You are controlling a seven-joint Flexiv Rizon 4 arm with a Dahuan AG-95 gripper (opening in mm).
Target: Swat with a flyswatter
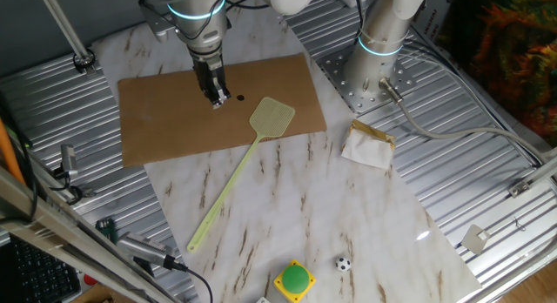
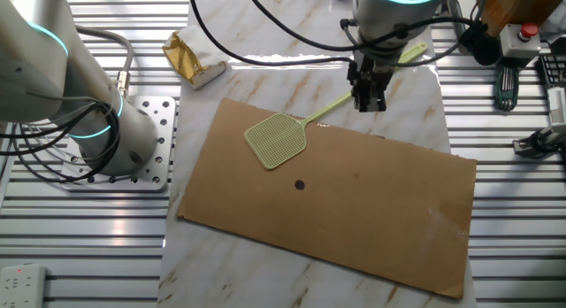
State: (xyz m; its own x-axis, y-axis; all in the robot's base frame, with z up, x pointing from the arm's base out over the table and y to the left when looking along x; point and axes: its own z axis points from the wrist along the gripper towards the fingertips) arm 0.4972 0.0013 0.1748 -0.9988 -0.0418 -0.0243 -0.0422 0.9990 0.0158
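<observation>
Flyswatter not yet picked up; grasp step pending.

From left to right: hovered end effector (image 1: 218,98) over cardboard sheet (image 1: 157,120), holding nothing, finger gap too small to judge; lay flyswatter (image 1: 248,158) flat just beside, head on cardboard, handle across marble tabletop (image 1: 331,216). Probably needed next: descent onto thin handle. No containers seen.

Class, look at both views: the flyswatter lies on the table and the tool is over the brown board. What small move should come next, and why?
Probably shift the tool over to the handle of the flyswatter, then lower it. It holds nothing, and the flyswatter lies flat, its mesh head on the cardboard sheet, so it needs grasping before any swat.
</observation>
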